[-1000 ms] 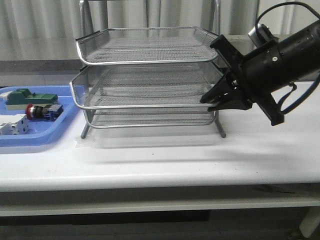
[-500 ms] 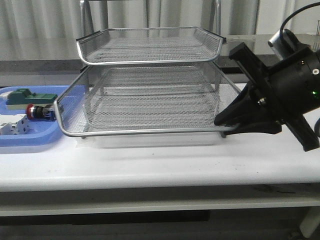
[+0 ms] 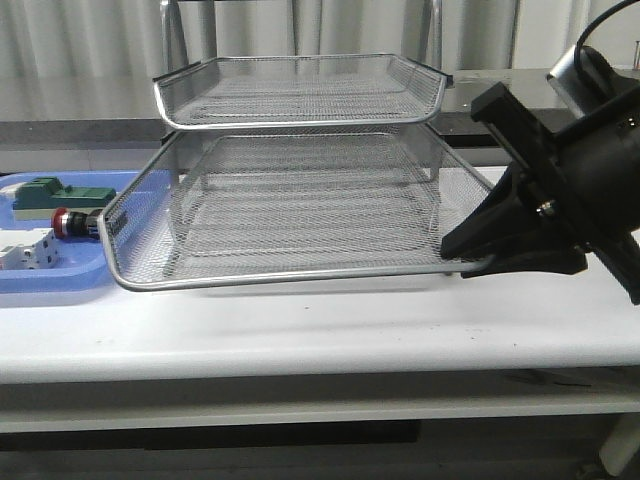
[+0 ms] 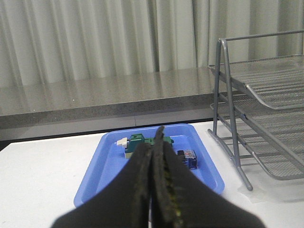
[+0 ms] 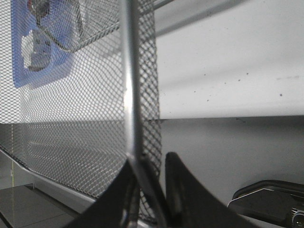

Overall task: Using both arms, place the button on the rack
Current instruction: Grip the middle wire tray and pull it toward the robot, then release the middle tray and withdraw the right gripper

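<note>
Middle tray point(image 3: 290, 215) slid further fwd; right tool point(image 3: 470, 255) clamped on its rim, left tool point(image 4: 154, 156) clenched empty.

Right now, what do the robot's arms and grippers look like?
Right gripper: bulky matte black, with tapering wedge-shaped fingers, small silver screws and a black cable looping off. Left gripper: two slim black tapering fingers with yellowish specks along their edges.

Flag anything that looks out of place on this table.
The rack's middle tray juts far forward of the tiers above and below, its front right corner pinched by the right gripper. It looks pulled out deliberately, not damaged.
</note>
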You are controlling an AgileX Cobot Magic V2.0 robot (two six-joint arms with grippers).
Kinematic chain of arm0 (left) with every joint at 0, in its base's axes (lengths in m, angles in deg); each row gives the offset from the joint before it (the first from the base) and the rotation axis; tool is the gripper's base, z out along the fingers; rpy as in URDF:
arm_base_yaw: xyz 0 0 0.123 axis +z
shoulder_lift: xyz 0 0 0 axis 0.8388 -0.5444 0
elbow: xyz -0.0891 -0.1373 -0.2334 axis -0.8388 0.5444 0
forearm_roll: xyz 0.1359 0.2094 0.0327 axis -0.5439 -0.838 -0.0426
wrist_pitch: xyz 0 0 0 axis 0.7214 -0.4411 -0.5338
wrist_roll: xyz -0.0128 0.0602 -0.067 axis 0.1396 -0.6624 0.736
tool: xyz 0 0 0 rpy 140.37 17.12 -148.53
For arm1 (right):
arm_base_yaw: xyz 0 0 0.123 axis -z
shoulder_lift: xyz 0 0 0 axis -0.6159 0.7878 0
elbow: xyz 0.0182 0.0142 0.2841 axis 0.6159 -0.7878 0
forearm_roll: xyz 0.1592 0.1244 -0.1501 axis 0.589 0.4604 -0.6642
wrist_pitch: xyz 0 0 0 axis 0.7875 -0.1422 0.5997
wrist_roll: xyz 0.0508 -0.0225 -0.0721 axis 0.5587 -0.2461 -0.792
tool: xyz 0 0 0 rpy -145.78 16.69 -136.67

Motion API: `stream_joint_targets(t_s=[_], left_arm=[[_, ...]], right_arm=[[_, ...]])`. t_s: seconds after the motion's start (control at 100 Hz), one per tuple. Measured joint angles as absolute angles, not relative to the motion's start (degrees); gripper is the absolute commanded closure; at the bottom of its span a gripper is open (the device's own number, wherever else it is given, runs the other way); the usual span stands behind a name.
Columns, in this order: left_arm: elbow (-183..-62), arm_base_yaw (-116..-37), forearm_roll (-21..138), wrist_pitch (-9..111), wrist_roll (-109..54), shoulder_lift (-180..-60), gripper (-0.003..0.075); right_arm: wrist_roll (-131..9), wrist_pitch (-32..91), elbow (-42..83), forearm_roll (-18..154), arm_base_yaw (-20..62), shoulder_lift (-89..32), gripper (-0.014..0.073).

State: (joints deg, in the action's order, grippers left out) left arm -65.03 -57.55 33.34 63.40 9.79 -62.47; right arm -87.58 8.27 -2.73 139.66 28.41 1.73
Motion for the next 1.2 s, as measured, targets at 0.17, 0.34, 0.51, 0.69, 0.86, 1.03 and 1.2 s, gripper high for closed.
stream_joint_targets(t_s=[0.17, 0.34, 0.51, 0.69, 0.86, 1.03, 1.2], left_arm=[[-65.0, -57.6, 33.3, 63.4, 9.8, -62.5, 0.0741], [-65.0, -57.6, 33.3, 63.4, 9.8, -62.5, 0.0741], [-65.0, -57.6, 33.3, 63.4, 9.8, -62.5, 0.0741], [-65.0, -57.6, 33.3, 63.4, 9.8, -62.5, 0.0741], [-65.0, -57.6, 33.3, 63.4, 9.8, -62.5, 0.0741], [-65.0, -57.6, 33.3, 63.4, 9.8, -62.5, 0.0741], [-65.0, -57.6, 33.3, 63.4, 9.8, -62.5, 0.0741]], right_arm=[[-88.2, 8.7, -3.0, 137.9, 28.4, 1.7, 0.0216], [-89.6, 10.0, -3.1, 136.7, 28.4, 0.4, 0.0135], [-90.4, 10.5, -3.2, 135.5, 28.4, -4.3, 0.0135], [-87.5, 10.3, -3.2, 128.2, 28.4, -9.6, 0.0135], [-77.9, 8.4, -3.3, 113.7, 28.4, -13.3, 0.0135], [-64.7, 5.8, -3.4, 94.8, 28.4, -18.3, 0.0135], [-51.2, 1.4, -3.3, 76.1, 28.4, -26.2, 0.0135]])
